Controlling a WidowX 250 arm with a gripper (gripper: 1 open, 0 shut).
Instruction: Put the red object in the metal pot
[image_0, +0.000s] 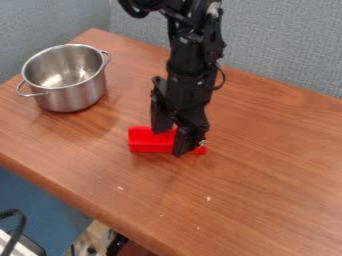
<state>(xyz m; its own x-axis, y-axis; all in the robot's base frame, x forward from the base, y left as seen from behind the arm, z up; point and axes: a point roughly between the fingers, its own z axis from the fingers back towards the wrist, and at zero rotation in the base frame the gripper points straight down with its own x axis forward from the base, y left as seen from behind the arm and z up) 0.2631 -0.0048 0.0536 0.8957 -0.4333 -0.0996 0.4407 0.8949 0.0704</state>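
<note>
On the table's (254, 190) middle, the gripper (178, 135) straddles the red object (150, 139), jaws wide, nothing gripped. Closing off-centre could tip the block short of the far-left metal pot (63, 77).

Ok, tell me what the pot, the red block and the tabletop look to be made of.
Metal pot: polished steel by the look, bright with a mirror-like inside wall.
Red object: probably plastic or painted wood; flat, even colour with no visible grain.
Table: wood or wood-look laminate, reddish-brown with streaky grain and a soft sheen.
</note>
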